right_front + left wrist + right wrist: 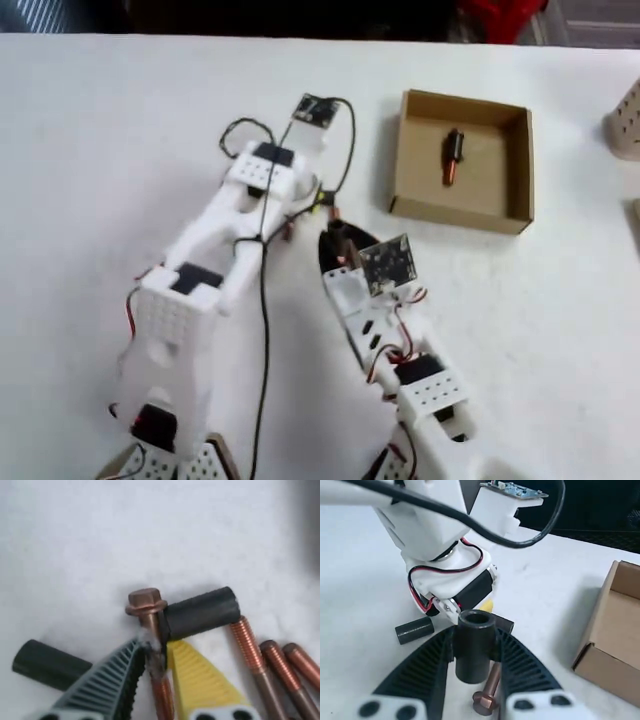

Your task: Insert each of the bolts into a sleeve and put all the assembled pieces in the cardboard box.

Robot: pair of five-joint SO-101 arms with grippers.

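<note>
Copper in colour, a flanged hex-head bolt (145, 602) is pinched by its shank between the grey finger (107, 680) and the yellow finger (200, 680) of the left gripper (156, 652), which are drawn narrow around it. A short black cylindrical sleeve (200, 612) lies against the bolt's head on the white table (120, 120). Three loose copper bolts (250, 647) lie close together just beside the yellow finger, one showing its thread. A second black sleeve (47, 662) lies on its side near the grey finger.

The right gripper (476, 637) has its ribbed black fingers (427, 672) pressed on an upright black sleeve (476, 662), whose open bore faces up. A copper bolt with a hex head (487, 695) lies on the table between those fingers, under the held sleeve.

From above, both grippers meet tip to tip near the middle of the table, close to the open brown cardboard box (455, 208). Inside the box lies one assembled piece (452, 158), a black sleeve with a copper shank sticking out of it, well apart from both grippers.
</note>
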